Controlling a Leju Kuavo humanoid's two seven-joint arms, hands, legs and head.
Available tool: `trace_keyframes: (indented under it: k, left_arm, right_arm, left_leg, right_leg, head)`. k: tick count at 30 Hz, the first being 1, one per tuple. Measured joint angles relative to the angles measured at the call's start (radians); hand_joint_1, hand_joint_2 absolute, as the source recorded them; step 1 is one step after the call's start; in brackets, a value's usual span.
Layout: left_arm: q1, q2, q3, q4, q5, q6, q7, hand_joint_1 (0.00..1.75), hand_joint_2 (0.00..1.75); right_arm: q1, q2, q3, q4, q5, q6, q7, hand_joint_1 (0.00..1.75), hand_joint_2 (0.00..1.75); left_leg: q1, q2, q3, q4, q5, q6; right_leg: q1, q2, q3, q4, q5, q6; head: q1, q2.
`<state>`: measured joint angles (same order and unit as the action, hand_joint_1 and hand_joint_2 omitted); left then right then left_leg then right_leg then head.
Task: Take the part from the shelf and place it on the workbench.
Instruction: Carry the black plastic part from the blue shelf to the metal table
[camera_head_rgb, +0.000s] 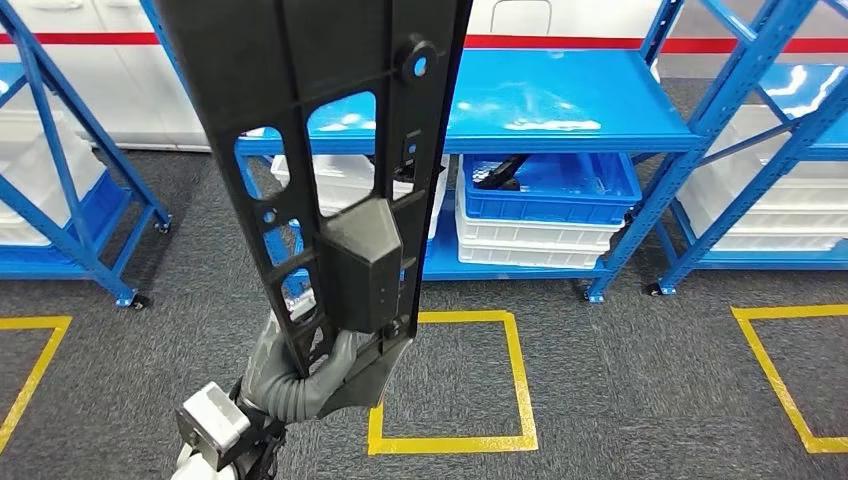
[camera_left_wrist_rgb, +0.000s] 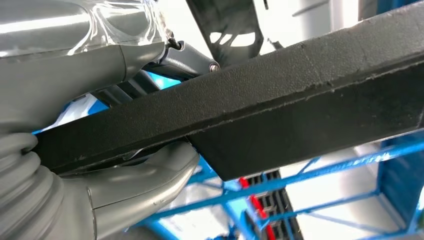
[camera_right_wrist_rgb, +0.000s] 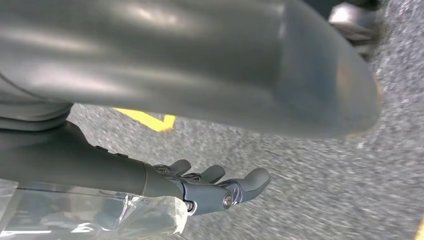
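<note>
Up close in the head view, a long black plastic part (camera_head_rgb: 330, 150) with cut-out windows and a raised boxy housing stands nearly upright, reaching from the top edge down to the left hand (camera_head_rgb: 310, 375). That grey hand grasps the part's lower end, its thumb wrapped under the edge. From the left wrist view, the same part (camera_left_wrist_rgb: 280, 95) crosses as a thick textured bar, clamped between the grey thumb (camera_left_wrist_rgb: 145, 175) and the darker fingers (camera_left_wrist_rgb: 185, 57).

Behind the part stands a blue metal shelf (camera_head_rgb: 560, 100). On its lower level sits a blue crate (camera_head_rgb: 560, 190) stacked on white bins (camera_head_rgb: 530, 240). More blue racks stand to either side. Yellow tape squares (camera_head_rgb: 480, 380) mark the dark grey carpet floor (camera_head_rgb: 640, 380).

Seen from the right wrist view, the right hand (camera_right_wrist_rgb: 210, 187) hangs over the carpet, holding nothing, its dark fingers (camera_right_wrist_rgb: 250, 182) loosely extended.
</note>
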<state>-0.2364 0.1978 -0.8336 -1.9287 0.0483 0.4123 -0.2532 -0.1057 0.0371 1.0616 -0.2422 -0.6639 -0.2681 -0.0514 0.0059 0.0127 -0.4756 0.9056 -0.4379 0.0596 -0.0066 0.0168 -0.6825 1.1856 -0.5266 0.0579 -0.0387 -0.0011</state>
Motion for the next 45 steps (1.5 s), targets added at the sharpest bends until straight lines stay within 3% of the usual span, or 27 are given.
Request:
trace_keyframes:
  k: [1, 2, 3, 5, 7, 8, 10, 11, 13, 15, 16, 17, 18, 19, 21, 23, 25, 27, 30, 31, 32, 33, 36, 38, 41, 43, 45]
  left_arm:
    - [0.012, 0.000, 0.000, 0.000, -0.008, 0.005, 0.006, 1.75, 1.75]
    - [0.024, 0.000, 0.001, 0.000, -0.017, 0.011, 0.013, 1.75, 1.75]
    - [0.036, 0.000, 0.002, 0.000, -0.025, 0.016, 0.020, 1.75, 1.75]
    - [0.050, 0.001, 0.005, 0.000, -0.035, 0.026, 0.023, 1.75, 1.75]
    - [0.059, 0.000, 0.008, 0.000, -0.045, 0.036, 0.018, 1.75, 1.75]
    - [0.063, 0.000, 0.010, -0.001, -0.051, 0.041, 0.014, 1.75, 1.75]
    - [0.067, 0.000, 0.013, -0.001, -0.063, 0.048, 0.007, 1.75, 1.75]
    - [0.068, 0.000, 0.015, -0.001, -0.069, 0.051, 0.005, 1.75, 1.75]
    - [0.070, 0.000, 0.020, -0.001, -0.077, 0.056, 0.001, 1.75, 1.75]
    - [0.077, 0.000, 0.023, -0.002, -0.079, 0.058, -0.004, 1.75, 1.75]
    - [0.081, 0.000, 0.024, -0.002, -0.078, 0.058, -0.006, 1.75, 1.75]
    - [0.085, 0.000, 0.025, -0.002, -0.075, 0.058, -0.009, 1.75, 1.75]
    - [0.087, 0.000, 0.025, -0.002, -0.072, 0.058, -0.013, 1.75, 1.75]
    - [0.087, 0.000, 0.026, -0.002, -0.068, 0.058, -0.016, 1.75, 1.75]
    - [0.088, 0.000, 0.026, -0.002, -0.064, 0.056, -0.022, 1.75, 1.75]
    - [0.093, 0.000, 0.026, -0.002, -0.063, 0.054, -0.027, 1.75, 1.75]
    - [0.099, -0.001, 0.027, -0.002, -0.063, 0.052, -0.029, 1.75, 1.75]
    - [0.103, -0.001, 0.027, -0.002, -0.063, 0.051, -0.032, 1.75, 1.75]
    - [0.116, -0.001, 0.029, -0.002, -0.059, 0.049, -0.036, 1.75, 1.75]
    - [0.120, -0.001, 0.030, -0.002, -0.055, 0.046, -0.037, 1.75, 1.75]
    - [0.125, -0.001, 0.031, -0.002, -0.050, 0.044, -0.039, 1.75, 1.75]
    - [0.129, -0.001, 0.031, -0.002, -0.046, 0.042, -0.042, 1.75, 1.75]
    - [0.140, -0.001, 0.033, -0.002, -0.033, 0.042, -0.052, 1.75, 1.75]
    - [0.147, -0.001, 0.033, -0.002, -0.025, 0.047, -0.061, 1.75, 1.75]
    - [0.159, -0.001, 0.035, -0.002, -0.014, 0.054, -0.070, 1.75, 1.75]
    - [0.165, -0.001, 0.039, -0.003, -0.011, 0.056, -0.071, 1.75, 1.75]
    - [0.171, -0.001, 0.045, -0.003, -0.010, 0.056, -0.072, 1.75, 1.75]
  right_arm:
    - [0.002, 0.001, 0.000, 0.000, -0.002, -0.005, 0.003, 0.00, 0.00]
    - [0.005, 0.002, 0.000, 0.000, -0.003, -0.009, 0.004, 0.00, 0.00]
    - [0.006, 0.003, 0.000, 0.000, -0.004, -0.012, 0.004, 0.00, 0.00]
    - [0.006, 0.004, 0.000, 0.000, -0.005, -0.014, 0.004, 0.00, 0.00]
    - [0.003, 0.005, 0.000, 0.000, -0.006, -0.018, 0.003, 0.00, 0.00]
    - [0.003, 0.005, 0.000, 0.000, -0.007, -0.019, 0.002, 0.00, 0.00]
    - [0.005, 0.007, 0.000, 0.000, -0.008, -0.021, 0.001, 0.00, 0.00]
    - [0.006, 0.008, 0.000, 0.000, -0.008, -0.023, 0.001, 0.00, 0.00]
    - [0.004, 0.009, 0.000, 0.001, -0.008, -0.027, 0.001, 0.00, 0.00]
    - [0.002, 0.010, 0.000, 0.001, -0.009, -0.029, 0.002, 0.00, 0.00]
    - [0.003, 0.010, 0.000, 0.002, -0.009, -0.030, 0.002, 0.00, 0.00]
    - [0.004, 0.010, 0.000, 0.002, -0.009, -0.031, 0.003, 0.00, 0.00]
    - [0.005, 0.010, 0.000, 0.003, -0.009, -0.032, 0.003, 0.00, 0.00]
    - [0.005, 0.010, 0.000, 0.003, -0.009, -0.033, 0.004, 0.00, 0.00]
    - [0.003, 0.010, 0.000, 0.004, -0.008, -0.036, 0.005, 0.00, 0.00]
    - [0.002, 0.010, 0.000, 0.004, -0.007, -0.038, 0.009, 0.00, 0.00]
    - [0.005, 0.010, 0.000, 0.004, -0.004, -0.039, 0.014, 0.00, 0.00]
    - [0.007, 0.009, 0.000, 0.004, 0.001, -0.039, 0.015, 0.00, 0.00]
    - [0.004, 0.009, 0.000, 0.005, 0.005, -0.041, 0.014, 0.00, 0.00]
    - [0.004, 0.009, 0.000, 0.005, 0.006, -0.043, 0.014, 0.00, 0.00]
    - [0.005, 0.009, 0.000, 0.005, 0.007, -0.046, 0.012, 0.00, 0.00]
    - [0.005, 0.009, 0.000, 0.005, 0.007, -0.051, 0.008, 0.00, 0.00]
    - [0.003, 0.010, 0.000, 0.005, 0.001, -0.062, -0.005, 0.00, 0.00]
    - [0.000, 0.011, 0.000, 0.005, -0.006, -0.069, -0.009, 0.00, 0.00]
    - [0.002, 0.007, 0.000, 0.005, -0.009, -0.079, -0.014, 0.00, 0.00]
    - [0.002, 0.004, 0.000, 0.005, -0.009, -0.082, -0.017, 0.00, 0.00]
    - [0.000, 0.003, 0.000, 0.005, -0.010, -0.083, -0.016, 0.00, 0.00]
  left_leg:
    - [-0.002, 0.008, -0.002, 0.001, 0.001, 0.001]
    - [-0.005, 0.016, -0.003, 0.001, 0.001, 0.002]
    - [-0.007, 0.024, -0.003, 0.002, 0.001, 0.002]
    - [-0.012, 0.036, -0.002, 0.003, 0.000, 0.001]
    - [-0.018, 0.045, -0.005, 0.006, -0.001, -0.004]
    - [-0.021, 0.051, -0.007, 0.007, -0.001, -0.006]
    - [-0.021, 0.059, -0.010, 0.012, -0.006, -0.014]
    - [-0.019, 0.052, -0.015, 0.026, -0.018, -0.019]
    - [-0.012, 0.024, -0.054, 0.114, -0.074, -0.031]
    - [-0.006, 0.004, -0.120, 0.261, -0.142, -0.040]
    - [-0.004, 0.001, -0.143, 0.314, -0.157, -0.043]
    - [0.000, 0.000, -0.149, 0.327, -0.153, -0.046]
    - [0.003, -0.002, -0.136, 0.299, -0.129, -0.049]
    - [0.007, -0.007, -0.105, 0.235, -0.093, -0.050]
    - [0.014, -0.043, -0.039, 0.090, -0.031, -0.050]
    - [0.012, -0.071, -0.016, 0.026, -0.011, -0.044]
    - [0.008, -0.060, -0.017, 0.021, -0.005, -0.031]
    - [0.009, -0.043, -0.017, 0.014, 0.004, -0.015]
    - [0.010, -0.008, -0.021, 0.011, 0.010, -0.004]
    - [0.009, 0.003, -0.022, 0.011, 0.010, -0.004]
    - [0.009, 0.014, -0.023, 0.011, 0.010, -0.005]
    - [0.010, 0.025, -0.023, 0.011, 0.010, -0.006]
    - [0.009, 0.050, -0.020, 0.017, 0.005, -0.020]
    - [0.005, 0.061, -0.020, 0.021, 0.001, -0.035]
    - [0.013, 0.069, -0.023, 0.025, -0.002, -0.056]
    - [0.018, 0.040, -0.051, 0.089, -0.047, -0.062]
    - [0.017, 0.008, -0.119, 0.238, -0.123, -0.061]
  right_leg:
    - [-0.001, -0.001, -0.017, 0.043, -0.012, 0.001]
    - [-0.001, -0.002, -0.014, 0.047, -0.005, 0.001]
    - [-0.001, -0.005, 0.010, 0.007, 0.019, -0.002]
    - [0.004, -0.031, 0.097, -0.145, 0.080, -0.012]
    - [0.011, -0.058, 0.149, -0.248, 0.107, -0.023]
    - [0.014, -0.062, 0.153, -0.262, 0.106, -0.027]
    - [0.012, -0.049, 0.148, -0.265, 0.110, -0.035]
    - [0.010, -0.042, 0.146, -0.267, 0.113, -0.040]
    - [0.005, -0.028, 0.142, -0.270, 0.120, -0.050]
    - [0.005, -0.011, 0.136, -0.270, 0.125, -0.055]
    - [0.005, -0.001, 0.134, -0.270, 0.127, -0.055]
    - [0.004, 0.010, 0.132, -0.269, 0.129, -0.054]
    - [0.003, 0.021, 0.131, -0.268, 0.130, -0.052]
    - [0.002, 0.032, 0.131, -0.267, 0.132, -0.050]
    - [0.001, 0.053, 0.128, -0.264, 0.135, -0.042]
    - [0.001, 0.070, 0.118, -0.261, 0.140, -0.030]
    - [-0.003, 0.082, 0.110, -0.262, 0.146, -0.017]
    - [-0.004, 0.059, 0.094, -0.228, 0.123, -0.008]
    - [-0.005, 0.008, 0.008, -0.034, 0.019, 0.003]
    - [-0.008, 0.003, -0.017, 0.026, -0.004, 0.006]
    - [-0.011, 0.000, -0.024, 0.050, -0.008, 0.009]
    - [-0.015, -0.003, -0.009, 0.031, 0.007, 0.012]
    - [-0.026, -0.045, 0.113, -0.175, 0.086, 0.022]
    - [-0.023, -0.062, 0.146, -0.242, 0.100, 0.013]
    - [-0.013, -0.039, 0.134, -0.241, 0.103, -0.016]
    - [-0.012, -0.025, 0.130, -0.243, 0.109, -0.031]
    - [-0.009, -0.009, 0.125, -0.243, 0.113, -0.041]
  head:
    - [0.000, 0.000]
    - [0.001, 0.000]
    - [0.001, 0.000]
    - [0.001, 0.000]
    - [0.001, 0.000]
    - [0.000, 0.000]
    - [0.000, 0.000]
    - [-0.001, 0.000]
    - [-0.004, 0.000]
    - [-0.006, 0.000]
    - [-0.006, 0.000]
    - [-0.006, 0.000]
    - [-0.006, 0.000]
    - [-0.007, 0.000]
    - [-0.006, 0.000]
    - [-0.005, 0.000]
    - [-0.004, 0.000]
    - [-0.002, 0.000]
    - [0.004, 0.000]
    - [0.004, 0.000]
    - [0.004, 0.000]
    - [0.004, 0.000]
    - [0.005, 0.000]
    - [0.002, 0.000]
    - [-0.003, 0.000]
    - [-0.004, 0.000]
    - [-0.006, 0.000]
